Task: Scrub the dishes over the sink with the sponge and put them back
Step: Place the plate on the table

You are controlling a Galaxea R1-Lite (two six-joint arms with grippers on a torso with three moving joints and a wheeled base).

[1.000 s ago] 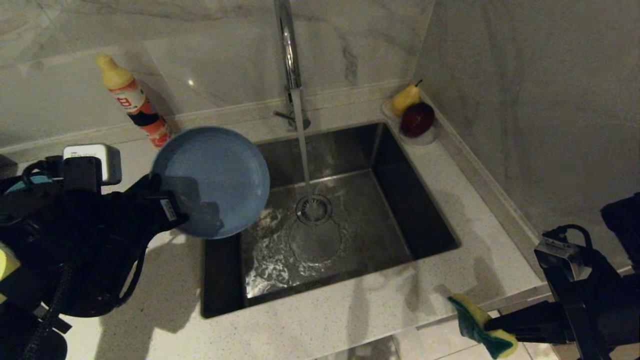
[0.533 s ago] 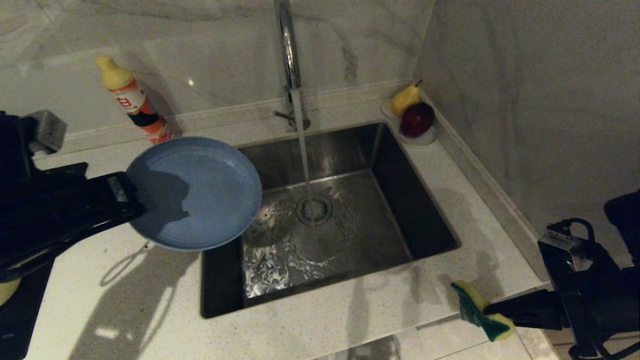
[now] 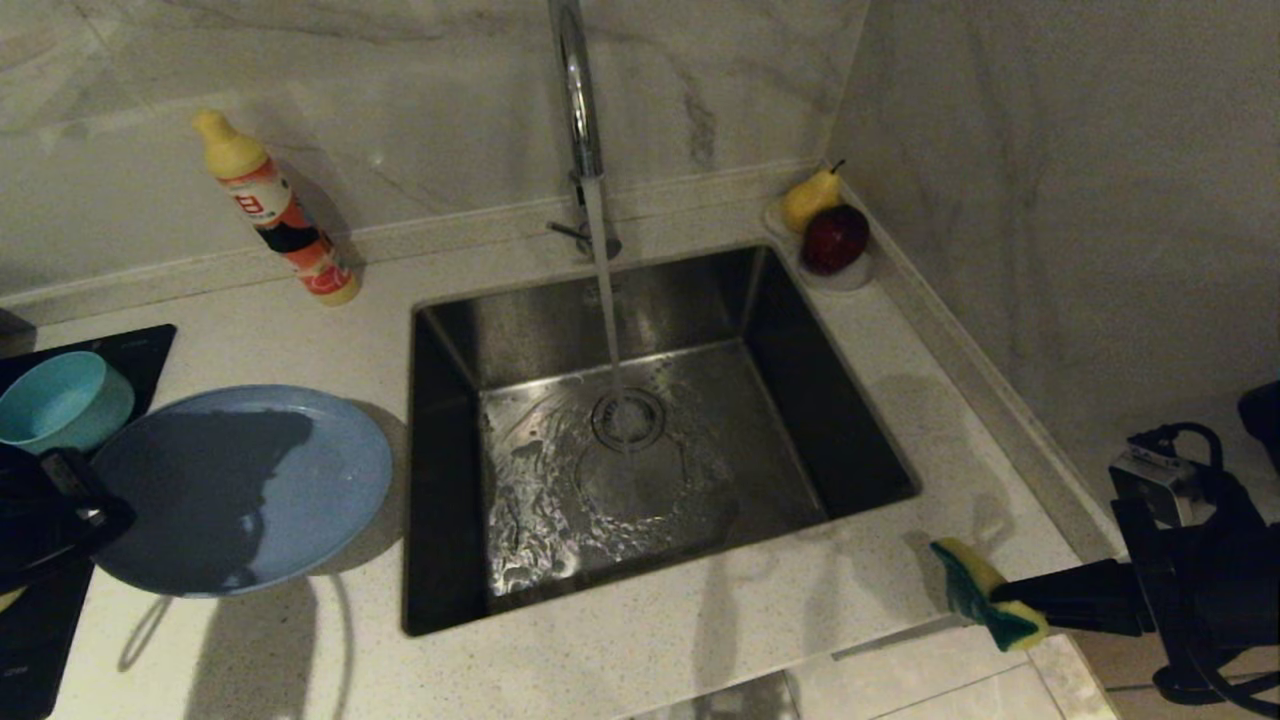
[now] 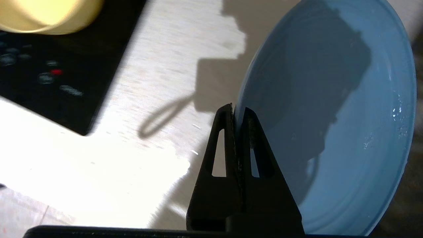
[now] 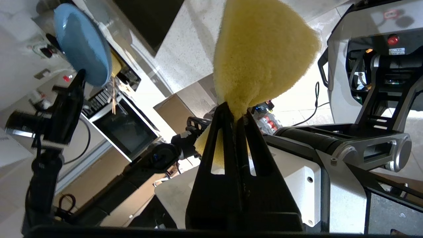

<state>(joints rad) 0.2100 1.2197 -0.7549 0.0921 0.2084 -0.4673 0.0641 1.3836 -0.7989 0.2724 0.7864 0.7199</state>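
Left hand (image 4: 235, 114) pinches the rim of the periwinkle plate (image 3: 240, 490), which sits over the tabletop (image 3: 700, 640) at 9 o'clock of the sink (image 3: 640, 440). Teal bowl (image 3: 60, 400) is at 10 o'clock of the plate. Right hand (image 3: 1000, 605) clamps the sponge (image 3: 985, 595) at the sink's 4 o'clock. Faucet (image 3: 575, 110) is running.

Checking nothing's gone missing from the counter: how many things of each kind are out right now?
Plate: 1
Bowls: 2, teal, yellow
Sponge: 1
Bottle: 1
Fruit: 2, pear, apple
Total: 7
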